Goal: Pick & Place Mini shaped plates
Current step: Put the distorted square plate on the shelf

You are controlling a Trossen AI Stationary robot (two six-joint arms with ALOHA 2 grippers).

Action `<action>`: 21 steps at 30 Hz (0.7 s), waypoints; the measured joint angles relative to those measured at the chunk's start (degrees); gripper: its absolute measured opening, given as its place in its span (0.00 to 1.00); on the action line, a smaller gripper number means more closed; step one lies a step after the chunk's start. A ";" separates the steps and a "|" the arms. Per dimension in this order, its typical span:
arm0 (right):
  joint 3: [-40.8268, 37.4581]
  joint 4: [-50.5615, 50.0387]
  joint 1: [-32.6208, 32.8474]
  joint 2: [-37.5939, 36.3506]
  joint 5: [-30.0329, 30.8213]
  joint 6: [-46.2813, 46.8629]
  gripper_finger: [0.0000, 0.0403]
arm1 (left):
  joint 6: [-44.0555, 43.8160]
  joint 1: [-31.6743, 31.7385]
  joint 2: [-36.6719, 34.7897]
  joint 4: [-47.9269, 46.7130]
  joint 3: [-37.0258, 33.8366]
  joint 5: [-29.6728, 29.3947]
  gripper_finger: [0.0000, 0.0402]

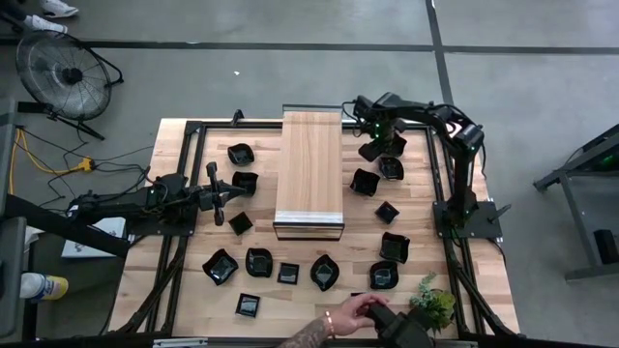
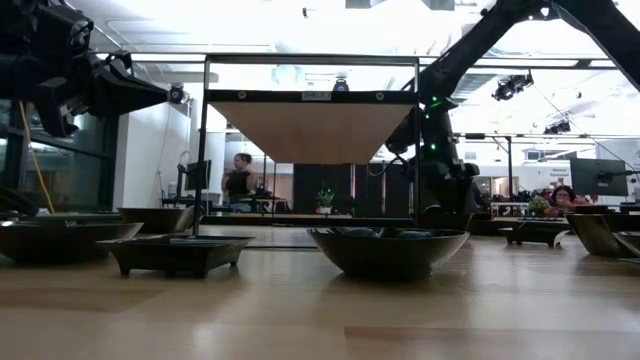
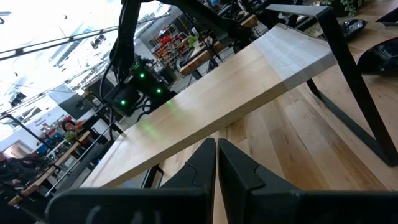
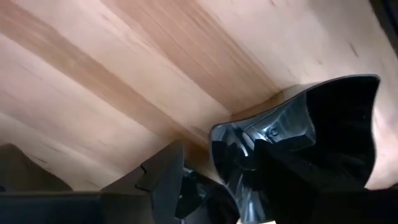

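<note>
The right gripper (image 1: 375, 147) hangs just right of the raised wooden shelf's (image 1: 309, 164) far end, fingers spread wide and straddling the rim of a glossy black dish (image 4: 311, 124); one finger (image 4: 165, 180) sits outside its wall, the other inside. Nothing is clamped yet, so this looks like the grasp step. Next the fingers need to close on that rim and lift without tipping the dish.

The left gripper (image 1: 217, 193) waits left of the shelf with its fingers pressed together and empty.

The other mini shaped plates (image 1: 325, 272) lie scattered on the surface (image 1: 184, 155) around the shelf. A person's hand (image 1: 363, 311) reaches in near the small green plant (image 1: 433, 302), in front of the shelf.
</note>
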 joint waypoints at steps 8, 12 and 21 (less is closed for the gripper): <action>-1.32 0.75 -0.02 0.00 0.16 -1.89 0.43 | 0.00 0.01 -0.01 0.01 0.00 0.07 0.03; -1.32 0.84 -0.11 0.00 0.21 -1.89 0.40 | -0.01 0.01 -0.01 0.00 0.02 0.26 0.03; -1.37 0.85 -0.11 0.00 0.10 -1.89 0.30 | 0.00 0.01 -0.01 0.00 0.02 0.29 0.03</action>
